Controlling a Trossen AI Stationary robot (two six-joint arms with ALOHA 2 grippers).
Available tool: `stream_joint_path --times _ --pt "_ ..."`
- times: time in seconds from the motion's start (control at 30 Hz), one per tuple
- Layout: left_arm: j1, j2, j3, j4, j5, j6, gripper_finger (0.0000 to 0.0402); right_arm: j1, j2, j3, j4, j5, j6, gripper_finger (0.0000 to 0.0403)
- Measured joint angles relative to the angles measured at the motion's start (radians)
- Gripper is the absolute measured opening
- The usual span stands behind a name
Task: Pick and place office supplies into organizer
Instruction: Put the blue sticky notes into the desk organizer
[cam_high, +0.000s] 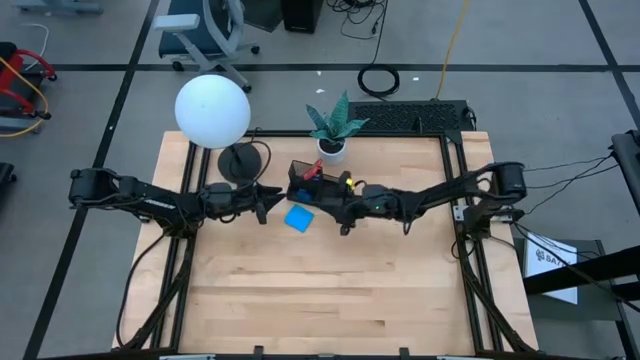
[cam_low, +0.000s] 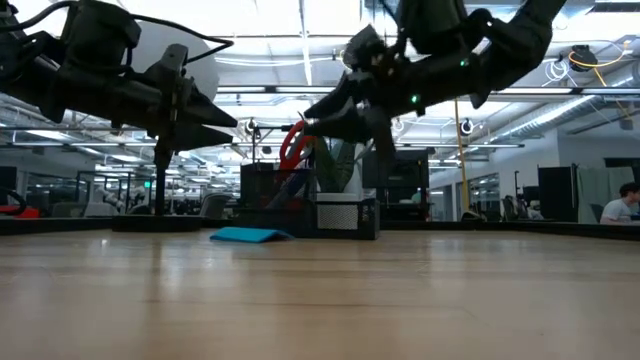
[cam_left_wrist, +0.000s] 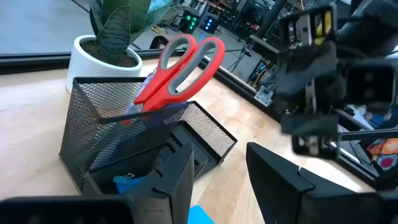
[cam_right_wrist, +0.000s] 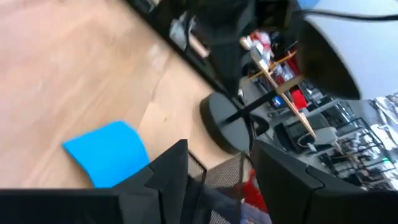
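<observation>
The black mesh organizer (cam_high: 303, 182) stands on the table in front of the plant pot. Red-handled scissors (cam_left_wrist: 183, 68) stand blades-down in its upright compartment (cam_left_wrist: 102, 134), handles sticking out above. A small blue piece (cam_left_wrist: 127, 182) lies in its low tray. The blue note pad (cam_high: 298, 218) lies flat on the table just near-side of the organizer, also seen as the blue note pad (cam_right_wrist: 107, 152). My left gripper (cam_high: 270, 201) hovers open left of the organizer. My right gripper (cam_high: 335, 211) hovers open above the organizer's right end, with nothing between the fingers.
A white plant pot (cam_high: 332, 149) stands behind the organizer. A lamp with a white globe (cam_high: 212, 110) has its round black base (cam_high: 241, 162) at the far left. The two grippers face each other closely across the organizer. Bare wood (cam_high: 330, 290) lies toward the near edge.
</observation>
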Motion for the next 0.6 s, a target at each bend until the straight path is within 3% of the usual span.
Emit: stream_joint_path --times 0.17,0.43,0.6 --pt "0.000 0.000 0.000 -0.001 0.000 0.000 0.0154 0.036 0.088 0.055 -0.047 0.023 -0.041 0.0172" --pt "0.000 0.000 0.000 -0.008 0.001 -0.054 0.0154 0.059 0.222 0.226 -0.319 0.022 -0.053 0.0175" --pt "-0.004 0.000 0.000 -0.050 0.000 -0.100 0.0154 0.063 0.263 0.281 -0.400 0.020 -0.047 0.0172"
